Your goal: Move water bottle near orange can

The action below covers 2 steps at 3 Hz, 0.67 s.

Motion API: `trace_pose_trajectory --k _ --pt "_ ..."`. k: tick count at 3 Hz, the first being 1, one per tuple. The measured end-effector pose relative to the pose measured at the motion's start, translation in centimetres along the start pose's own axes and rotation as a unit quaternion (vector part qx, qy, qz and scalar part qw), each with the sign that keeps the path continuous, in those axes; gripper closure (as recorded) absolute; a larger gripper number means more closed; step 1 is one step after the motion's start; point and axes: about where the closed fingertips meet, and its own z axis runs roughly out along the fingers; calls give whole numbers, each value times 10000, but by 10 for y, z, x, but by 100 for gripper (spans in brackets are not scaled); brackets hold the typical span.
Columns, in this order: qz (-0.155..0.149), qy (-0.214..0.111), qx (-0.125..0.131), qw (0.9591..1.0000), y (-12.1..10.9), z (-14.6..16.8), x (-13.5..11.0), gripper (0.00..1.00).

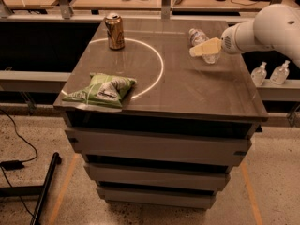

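The water bottle (200,40) is small and clear and lies on the back right part of the brown table (187,93), its cap pointing to the far left. My gripper (193,52) reaches in from the right on a white arm (267,27) and lies over the bottle's middle. The orange can (114,31) stands upright at the back left of the table, on a white circle line, well apart from the bottle.
A green crinkled snack bag (101,90) lies near the table's front left edge. A white circle (157,60) is painted on the tabletop. Two small bottles (271,72) stand on a ledge to the right. Cables and a black bar lie on the floor at left.
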Motion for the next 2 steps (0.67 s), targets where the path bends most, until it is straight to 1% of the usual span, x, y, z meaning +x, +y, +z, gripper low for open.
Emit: trace_pose_trajectory --k 1,2 --pt "-17 99 -45 9999 5 15 12 4" --pt "-13 114 -81 9999 8 22 14 26"
